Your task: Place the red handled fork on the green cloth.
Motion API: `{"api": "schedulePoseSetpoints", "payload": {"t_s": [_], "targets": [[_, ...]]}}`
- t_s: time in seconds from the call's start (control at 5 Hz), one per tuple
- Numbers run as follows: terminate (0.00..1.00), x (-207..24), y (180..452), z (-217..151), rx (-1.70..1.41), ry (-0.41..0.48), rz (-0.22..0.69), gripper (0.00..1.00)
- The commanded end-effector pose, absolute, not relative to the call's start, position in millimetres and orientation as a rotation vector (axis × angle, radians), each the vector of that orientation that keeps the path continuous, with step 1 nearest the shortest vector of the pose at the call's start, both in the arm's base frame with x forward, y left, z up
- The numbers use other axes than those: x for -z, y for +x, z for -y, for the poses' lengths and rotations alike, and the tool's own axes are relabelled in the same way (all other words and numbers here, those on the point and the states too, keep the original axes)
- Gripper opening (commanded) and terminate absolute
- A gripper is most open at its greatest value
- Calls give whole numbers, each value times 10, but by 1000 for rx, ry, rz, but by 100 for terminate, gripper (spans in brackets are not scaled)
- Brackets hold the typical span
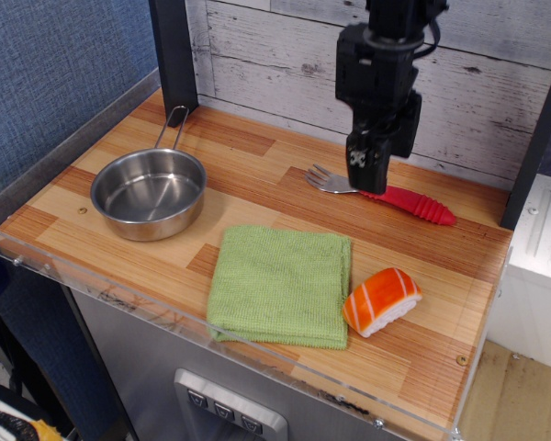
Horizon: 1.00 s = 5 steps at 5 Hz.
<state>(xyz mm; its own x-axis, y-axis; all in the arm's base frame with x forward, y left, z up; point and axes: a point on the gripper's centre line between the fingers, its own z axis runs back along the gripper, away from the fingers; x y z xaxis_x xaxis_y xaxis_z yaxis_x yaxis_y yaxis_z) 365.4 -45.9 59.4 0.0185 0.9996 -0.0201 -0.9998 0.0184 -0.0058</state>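
Hanging above the back right part of the wooden surface (257, 175), my gripper (366, 176) points down over the junction where the metal head of the red handled fork (386, 193) meets its ribbed handle, hiding that part from view. I cannot tell from this angle whether my fingers are spread or pressed together, nor whether they touch the fork. The fork lies flat near the back wall (275, 64) of whitewashed planks, its long axis running roughly left to right with a slight slant: the tines point left toward the steel pan (149, 193), and the red handle trails right and a little toward the front, ending near the dark post (537, 129) at the right edge. The green cloth (282, 285) lies flat near the front edge, in front of the fork and to its left, with a bare strip of wood between the two. Just beside the cloth's right edge sits a piece of toy salmon sushi (382, 299), touching or nearly touching it. The pan stands well apart on the left, its handle aimed at the back corner by another dark post (173, 50). A clear raised lip (165, 317) borders the front of the surface, and open wood remains between pan, cloth and fork.
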Motion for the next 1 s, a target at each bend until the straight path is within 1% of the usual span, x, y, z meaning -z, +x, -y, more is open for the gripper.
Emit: {"api": "schedulePoseSetpoints", "payload": {"t_s": [0.0, 0.2, 0.4, 0.8], "targets": [[0, -527, 3716, 535, -1503, -39, 27, 100], [0, -448, 3758, 569, -1505, -48, 46, 100], [0, -370, 3811, 551, -1510, -30, 61, 100], [0, -303, 3946, 511, -1518, -33, 100, 100]]}}
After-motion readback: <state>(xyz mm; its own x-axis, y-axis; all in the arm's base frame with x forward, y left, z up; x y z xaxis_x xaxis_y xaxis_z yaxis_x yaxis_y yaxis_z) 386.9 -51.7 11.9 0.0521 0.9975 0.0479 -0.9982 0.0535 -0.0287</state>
